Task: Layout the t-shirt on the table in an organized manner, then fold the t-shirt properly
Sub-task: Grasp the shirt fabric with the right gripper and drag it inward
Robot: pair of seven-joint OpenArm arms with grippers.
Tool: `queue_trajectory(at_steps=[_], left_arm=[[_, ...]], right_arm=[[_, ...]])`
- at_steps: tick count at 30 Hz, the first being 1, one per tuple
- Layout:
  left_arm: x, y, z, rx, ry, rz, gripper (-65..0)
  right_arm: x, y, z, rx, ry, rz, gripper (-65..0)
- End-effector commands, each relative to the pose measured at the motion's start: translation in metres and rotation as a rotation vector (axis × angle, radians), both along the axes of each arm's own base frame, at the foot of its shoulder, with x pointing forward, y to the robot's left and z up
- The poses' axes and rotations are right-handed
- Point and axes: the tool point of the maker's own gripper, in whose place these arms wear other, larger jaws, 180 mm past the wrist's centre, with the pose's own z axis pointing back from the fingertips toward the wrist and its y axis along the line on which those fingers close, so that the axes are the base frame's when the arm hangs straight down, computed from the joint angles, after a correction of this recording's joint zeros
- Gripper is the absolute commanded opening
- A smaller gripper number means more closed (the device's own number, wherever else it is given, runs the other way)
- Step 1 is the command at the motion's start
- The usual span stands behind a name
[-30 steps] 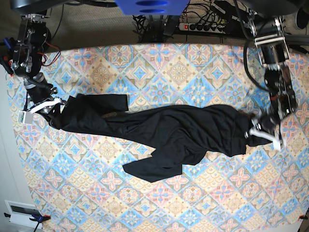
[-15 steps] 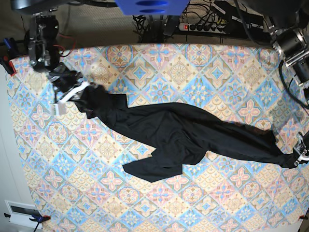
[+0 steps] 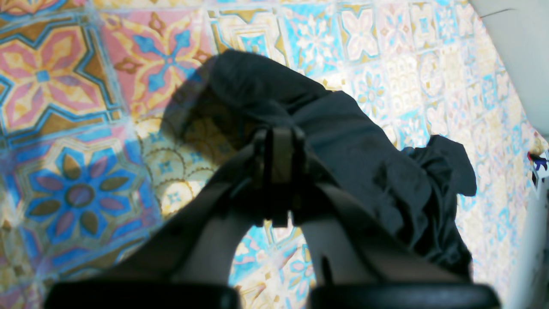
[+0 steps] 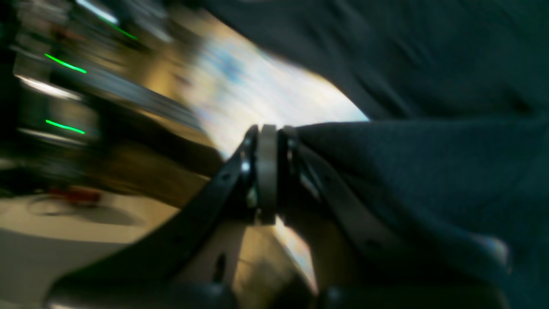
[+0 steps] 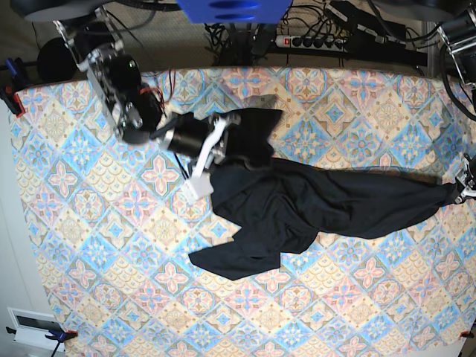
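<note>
Now both sets of jaws are clamped on the shirt, one at each end. The left gripper pinches a bunched tip of black cloth at the desk's edge; in the left wrist view its jaws are closed, with the fabric humped just beyond them and trailing off to one side over the patterned desk cloth. The right gripper pinches the other end, its jaws shut, with the cloth spreading away beside and above them; that view is blurred. Between the two grips the shirt lies stretched across the desk, with a loose flap hanging out from its middle.
</note>
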Motion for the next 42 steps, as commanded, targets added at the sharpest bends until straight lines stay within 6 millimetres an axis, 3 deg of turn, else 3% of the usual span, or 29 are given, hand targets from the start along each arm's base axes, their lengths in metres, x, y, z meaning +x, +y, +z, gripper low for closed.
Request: queue_trajectory(at_steps=[1, 5, 8, 11, 13, 18, 21, 24, 28, 32, 36, 39, 42], left_arm=[[0.006, 0.008, 0.02, 0.038, -0.045, 0.001, -65.0], [0.003, 0.013, 0.012, 0.081, -0.014, 0.011, -65.0], [0.002, 0.012, 0.008, 0.086, -0.006, 0.013, -65.0], [0.001, 0.012, 0.006, 0.082, -0.002, 0.014, -65.0], [0.001, 0.012, 0.004, 0.08, 0.004, 0.013, -65.0], [0.002, 0.0, -0.007, 0.054, 0.007, 0.009, -65.0], [0.0, -0.006, -0.019, 0.054, 0.027, 0.009, -65.0], [-0.002, -0.012, -0.03, 0.071, 0.052, 0.01, -65.0], [-0.004, -0.013, -0.039, 0.108, 0.088, 0.0, -62.8], [-0.005, -0.015, -0.042, 0.121, 0.105, -0.017, -51.7], [-0.005, -0.01, -0.033, 0.115, 0.091, -0.028, -37.6], [-0.01, -0.029, -0.023, 0.029, 0.028, -0.142, -34.6], [-0.014, -0.067, 0.004, -0.089, -0.096, -0.277, -34.6]], right_arm=[[0.015, -0.003, 0.034, 0.099, -0.059, -0.034, -65.0], [0.056, -0.046, 0.083, 0.288, -0.093, -0.201, -65.0], [0.064, -0.06, 0.087, 0.295, -0.106, -0.247, -65.0], [0.066, -0.071, 0.055, 0.195, -0.061, -0.276, -65.0], [0.057, -0.078, 0.021, 0.082, -0.03, -0.303, -65.0], [0.008, -0.085, -0.063, -0.177, 0.117, -0.28, -65.0], [-0.028, -0.064, -0.09, -0.27, 0.163, -0.177, -65.0], [-0.048, -0.043, -0.103, -0.334, 0.15, -0.092, -65.0], [-0.045, -0.055, -0.113, -0.42, 0.117, -0.112, -59.8], [-0.031, -0.074, -0.112, -0.457, 0.096, -0.174, -48.4], [-0.024, -0.085, -0.11, -0.464, 0.088, -0.213, -41.8], [-0.019, -0.091, -0.108, -0.467, 0.084, -0.235, -41.5], [-0.012, -0.103, -0.106, -0.473, 0.078, -0.275, -41.5]])
